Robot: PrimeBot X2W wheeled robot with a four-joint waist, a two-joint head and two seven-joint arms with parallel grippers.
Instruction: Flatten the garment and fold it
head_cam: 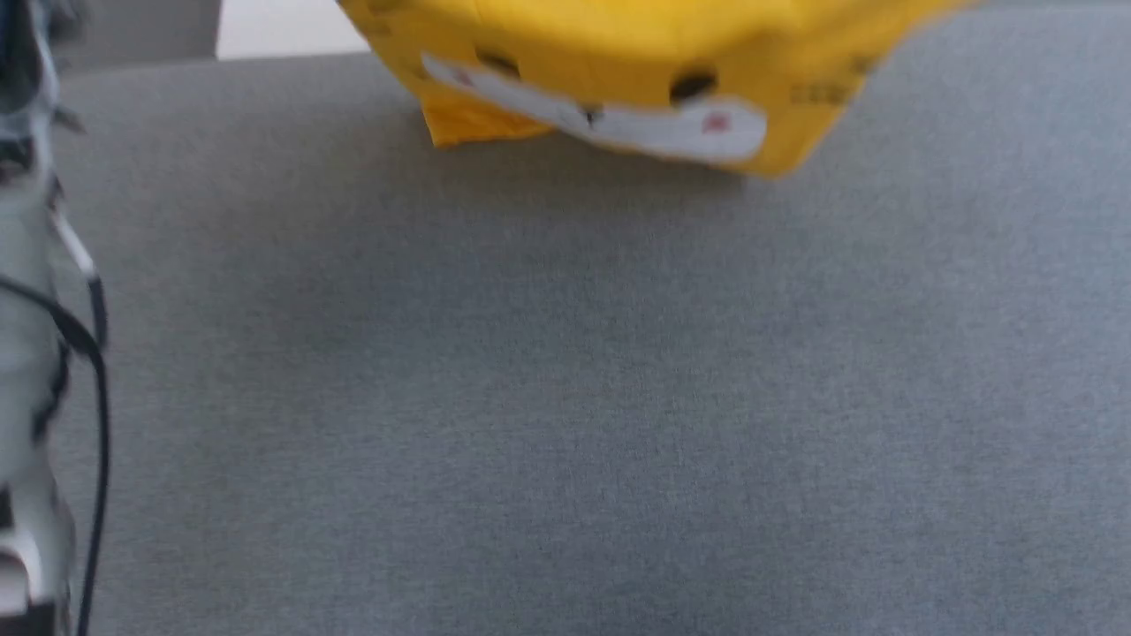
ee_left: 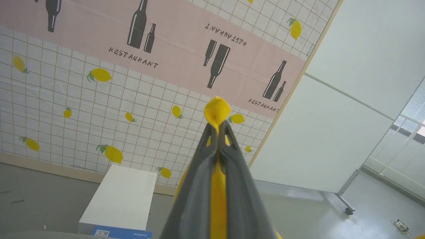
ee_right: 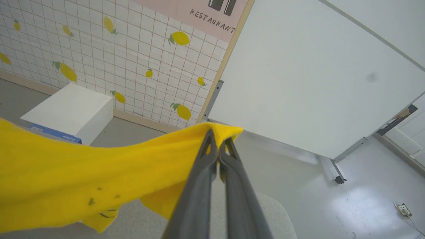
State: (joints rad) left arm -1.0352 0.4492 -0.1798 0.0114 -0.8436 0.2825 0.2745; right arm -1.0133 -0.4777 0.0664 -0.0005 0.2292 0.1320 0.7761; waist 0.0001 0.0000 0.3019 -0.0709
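Observation:
The garment [head_cam: 618, 71], a bright yellow T-shirt with a white patch, black marks and a red spot, hangs lifted at the top of the head view, its lower fold near the grey table. In the left wrist view my left gripper [ee_left: 217, 127] is shut on a pinch of the garment [ee_left: 216, 111], which bulges past the fingertips. In the right wrist view my right gripper [ee_right: 217, 137] is shut on the garment's edge [ee_right: 99, 172]; the cloth stretches away to the left of the fingers.
The grey cloth-covered table [head_cam: 565, 397] spreads below the shirt. A pale forearm with black cables [head_cam: 44, 353] stands at the head view's left edge. Beyond the table are a white box [ee_left: 119, 199], a lemon-patterned wall screen [ee_left: 99, 99] and a white partition on wheels [ee_right: 315, 83].

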